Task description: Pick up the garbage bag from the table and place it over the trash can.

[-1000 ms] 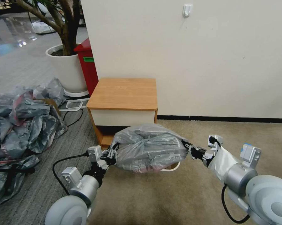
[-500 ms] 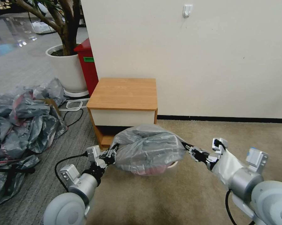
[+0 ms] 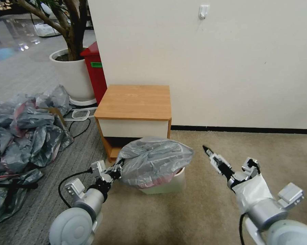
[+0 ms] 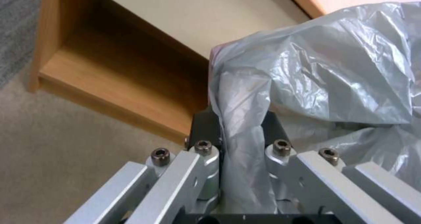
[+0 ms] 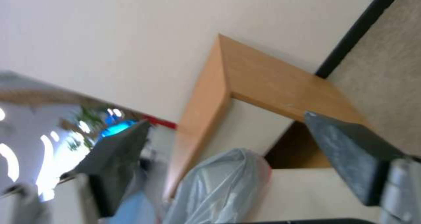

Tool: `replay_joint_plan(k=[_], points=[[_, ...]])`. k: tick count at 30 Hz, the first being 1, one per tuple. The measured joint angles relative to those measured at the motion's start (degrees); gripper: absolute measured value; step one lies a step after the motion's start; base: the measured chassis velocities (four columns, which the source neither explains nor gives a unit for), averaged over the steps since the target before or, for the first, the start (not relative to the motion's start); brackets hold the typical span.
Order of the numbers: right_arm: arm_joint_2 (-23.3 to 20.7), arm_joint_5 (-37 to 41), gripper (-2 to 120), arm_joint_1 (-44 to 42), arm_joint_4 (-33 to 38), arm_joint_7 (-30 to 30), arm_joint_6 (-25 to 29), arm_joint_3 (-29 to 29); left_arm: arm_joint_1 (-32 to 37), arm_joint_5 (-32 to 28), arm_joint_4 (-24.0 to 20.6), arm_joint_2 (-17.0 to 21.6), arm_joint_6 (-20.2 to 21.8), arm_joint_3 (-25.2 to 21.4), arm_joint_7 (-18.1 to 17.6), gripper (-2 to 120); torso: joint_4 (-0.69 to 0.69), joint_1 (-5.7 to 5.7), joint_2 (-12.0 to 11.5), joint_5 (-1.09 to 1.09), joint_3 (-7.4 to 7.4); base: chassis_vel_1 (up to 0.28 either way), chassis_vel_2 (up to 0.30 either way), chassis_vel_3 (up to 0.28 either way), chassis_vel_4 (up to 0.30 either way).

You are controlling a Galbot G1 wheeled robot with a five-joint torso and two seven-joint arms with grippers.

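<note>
The garbage bag [image 3: 155, 160], crumpled translucent grey with pink at its lower rim, lies draped over the top of the cream trash can [image 3: 172, 183] on the carpet in front of the table [image 3: 134, 102]. My left gripper [image 3: 119, 166] is at the bag's left edge, shut on a fold of the plastic; the left wrist view shows the garbage bag [image 4: 315, 72] pinched in the left gripper [image 4: 240, 132]. My right gripper [image 3: 208, 152] hangs to the right of the bag, apart from it and open. In the right wrist view the right gripper [image 5: 227, 118] holds nothing, with the garbage bag [image 5: 219, 187] beyond it.
A heap of darker grey bags [image 3: 24, 132] covers the floor at the left. A red bin [image 3: 95, 71] and a white planter [image 3: 71, 73] stand behind the table by the wall. Cables [image 3: 76, 127] lie left of the table. Open carpet [image 3: 262, 146] spreads to the right.
My right gripper has let go of the bag and drawn back to the right. The bag has sunk onto the trash can, whose front now shows. The left gripper dropped slightly.
</note>
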Motion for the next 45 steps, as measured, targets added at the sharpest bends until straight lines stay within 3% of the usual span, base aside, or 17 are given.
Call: replay_joint_plan(k=[6,15,19,28,31,34,36,38,45], points=[[3.2,-5.0,100,1.5,-3.7,0.7,5.2,-6.3,-0.3,-0.9,-1.1,0.3,0.0,0.4,-1.0,8,0.01,0.00,0.0,0.00,0.00,0.000,0.000,0.000,0.000],[6.6,-9.6,98,2.7,-4.8,0.6,5.2,-9.8,-0.5,-0.9,-1.4,-0.1,0.0,0.5,-1.5,8,0.01,0.00,0.0,0.00,0.00,0.000,0.000,0.000,0.000],[8.0,-10.9,89,2.6,-5.0,0.5,4.9,-11.1,-0.6,-0.9,-1.5,-0.6,0.0,0.8,-2.0,8,0.01,0.00,0.0,0.00,0.00,0.000,0.000,0.000,0.000],[8.9,-12.3,87,0.4,-3.3,-0.4,4.7,-12.2,-1.0,-0.9,-1.3,-1.0,-0.1,1.3,-2.7,8,0.00,0.00,0.0,0.00,0.00,0.000,0.000,0.000,0.000],[9.0,-12.4,82,0.2,-3.2,-0.5,4.7,-12.2,-1.1,-0.8,-1.3,-1.1,-0.1,1.5,-2.8,8,0.00,0.00,0.0,0.00,0.00,0.000,0.000,0.000,0.000],[9.0,-12.6,66,-0.1,-3.2,-0.6,4.7,-12.6,-1.2,-0.8,-1.3,-1.4,-0.1,1.8,-2.9,8,0.00,0.00,0.0,0.01,0.00,0.000,0.000,0.000,0.000],[9.1,-12.7,63,-0.2,-3.2,-0.6,4.7,-12.9,-1.3,-0.8,-1.2,-1.4,-0.1,1.9,-3.0,8,0.01,0.00,0.0,0.01,0.00,0.000,0.000,0.000,0.000],[9.2,-13.0,51,-0.3,-3.2,-0.7,4.7,-13.4,-1.4,-0.7,-1.2,-1.5,-0.1,2.0,-3.0,8,0.00,0.00,0.0,0.01,0.00,0.000,0.000,0.000,0.000],[9.3,-13.3,28,-0.3,-3.3,-0.7,4.7,-13.6,-1.6,-0.7,-1.1,-1.5,-0.1,2.0,-3.2,8,0.01,0.00,0.0,0.01,0.00,0.000,0.000,0.000,0.000]])
